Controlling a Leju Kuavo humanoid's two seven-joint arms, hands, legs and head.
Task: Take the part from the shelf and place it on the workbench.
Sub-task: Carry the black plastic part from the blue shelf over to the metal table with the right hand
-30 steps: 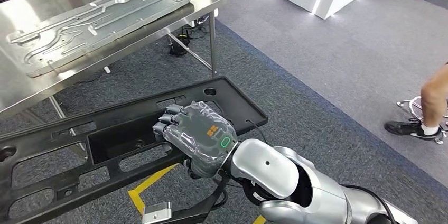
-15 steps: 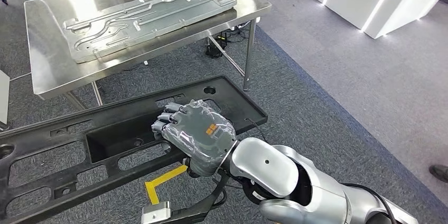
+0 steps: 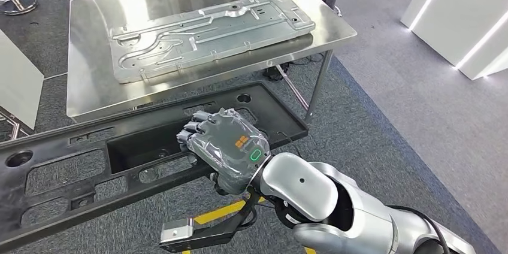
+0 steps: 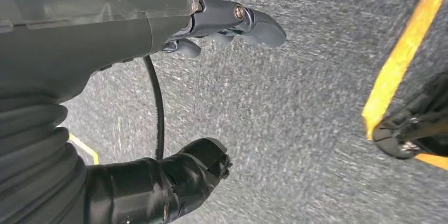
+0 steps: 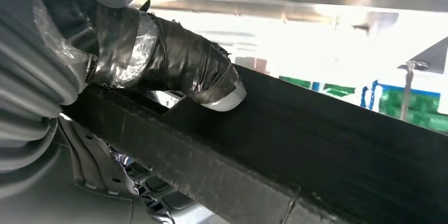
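Gripping the part [image 3: 150,152], a long black frame with cut-outs, with the right hand [image 3: 224,149] clenched over its near rail beside a deep central opening; fingers [image 3: 191,134] hooking over the edge, thumb [image 5: 211,84] pressing the rail from beneath, as the right wrist view shows. Carrying it level and crosswise, probably to keep so long a piece from tipping, with most of its length stretching off to the left of the hand. Hanging over grey carpet, just short of the tabletop [image 3: 90,95], whose steel edge lies directly beyond the fingers. Sharing that tabletop already: a pressed metal panel [image 3: 209,32], lying farther ahead of the hand and taking up much of the surface, so likely leaving only the near strip for the part. Left hand [image 4: 232,23] pointing at the floor in its wrist view, holding nothing visible there, though whether loose or curled cannot be told. Judging the carry nearly done, with lifting over the edge and setting down to come.
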